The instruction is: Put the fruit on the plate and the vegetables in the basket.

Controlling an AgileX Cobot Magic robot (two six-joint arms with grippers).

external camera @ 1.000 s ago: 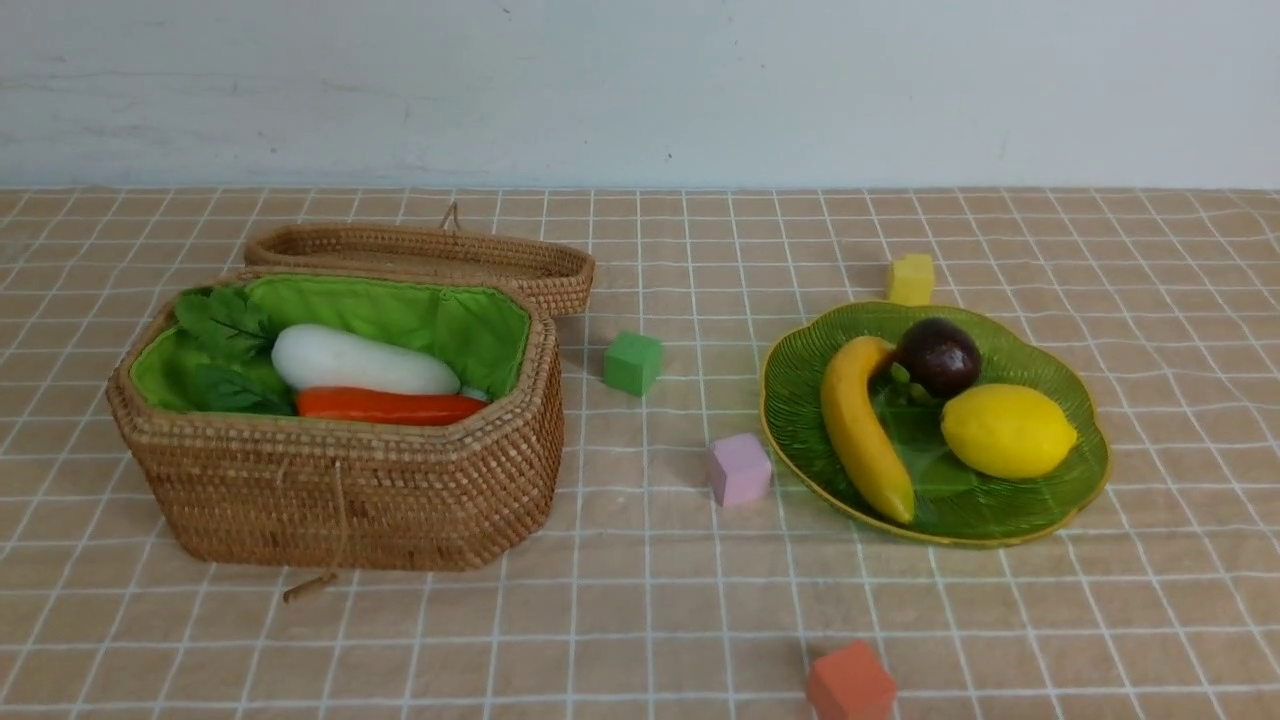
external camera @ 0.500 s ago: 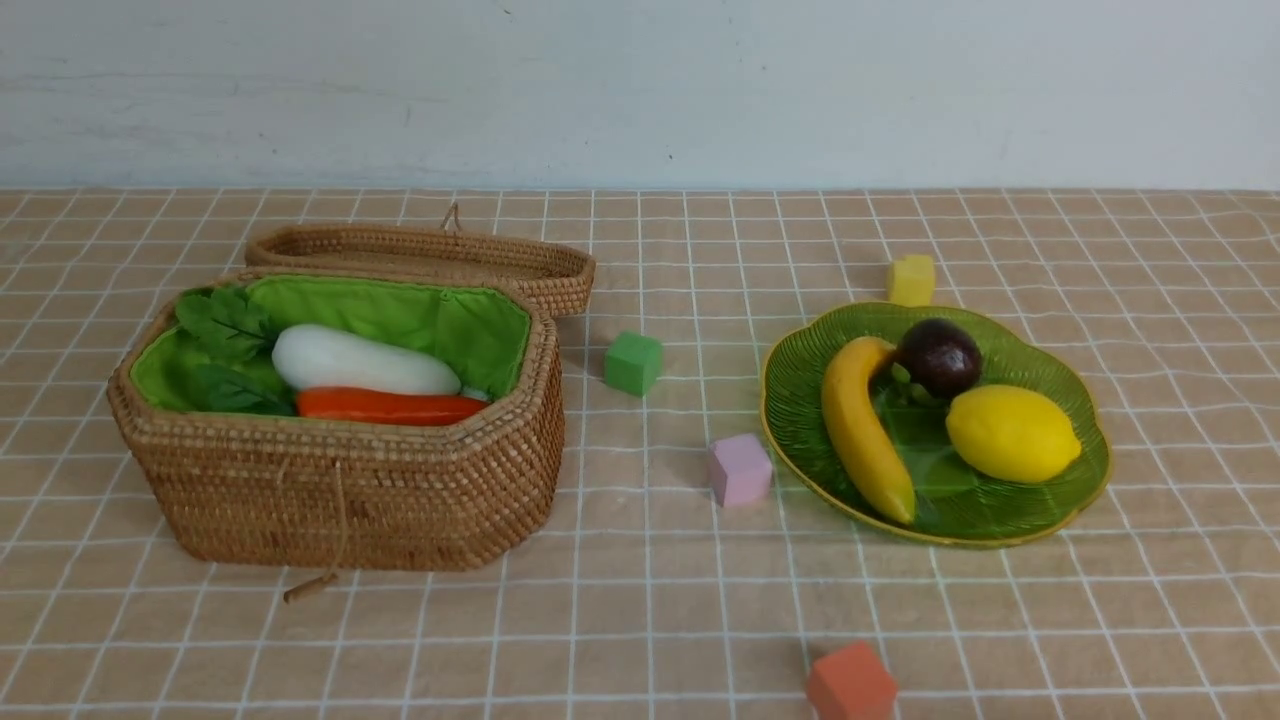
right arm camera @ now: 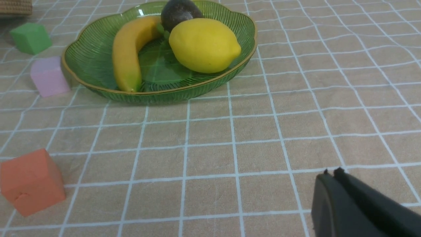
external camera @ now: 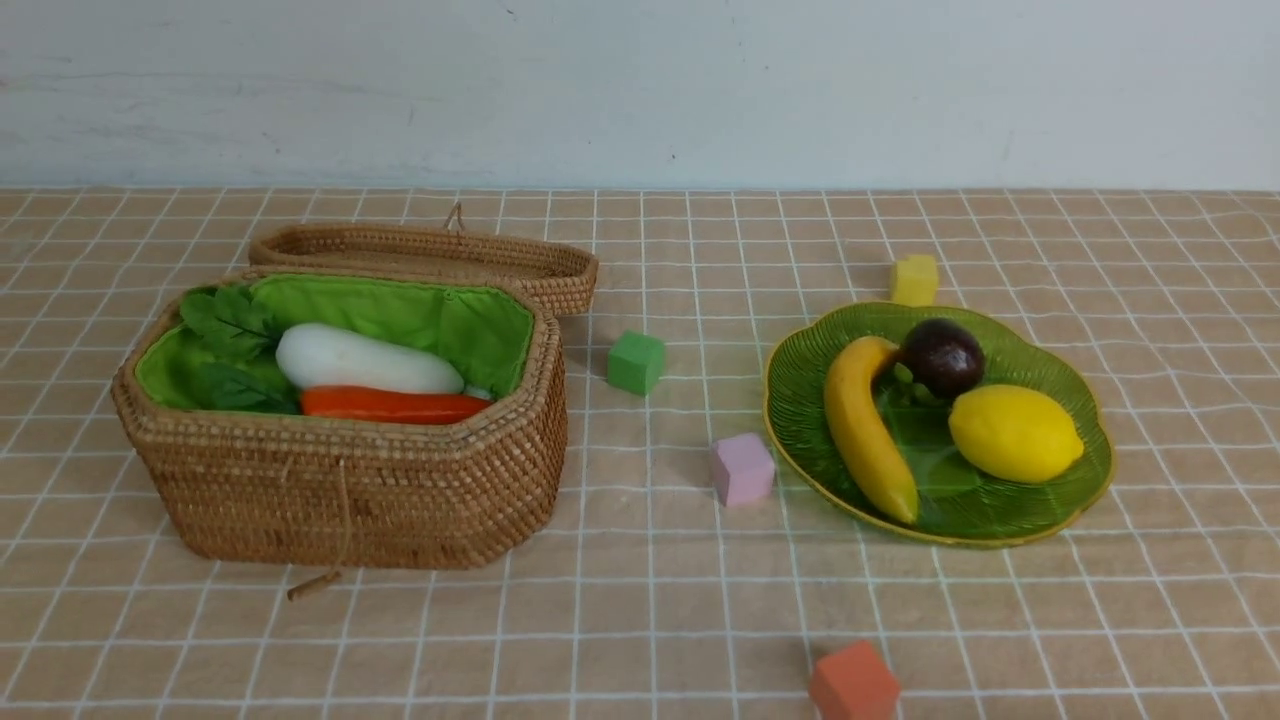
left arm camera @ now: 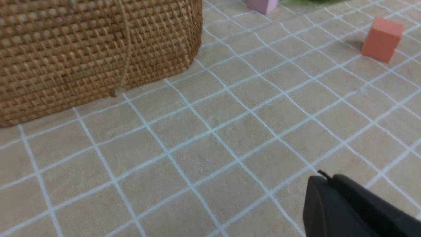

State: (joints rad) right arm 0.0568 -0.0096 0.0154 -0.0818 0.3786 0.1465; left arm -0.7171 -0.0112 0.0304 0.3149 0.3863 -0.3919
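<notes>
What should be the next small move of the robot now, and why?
Probably none beyond keeping both arms back: the banana, mangosteen and lemon lie on the plate, the radish and carrot in the basket, and only foam cubes remain on the cloth.

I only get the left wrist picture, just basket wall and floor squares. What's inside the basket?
Observer: A white radish and an orange carrot lie in the basket, on green lining.
Operator: Where did the fruit go?
Observer: The banana, lemon and mangosteen all sit on the green plate.
Operator: I see pink and orange cubes. Any more?
Observer: Yes, a green cube between basket and plate, and a yellow cube behind the plate.
</notes>
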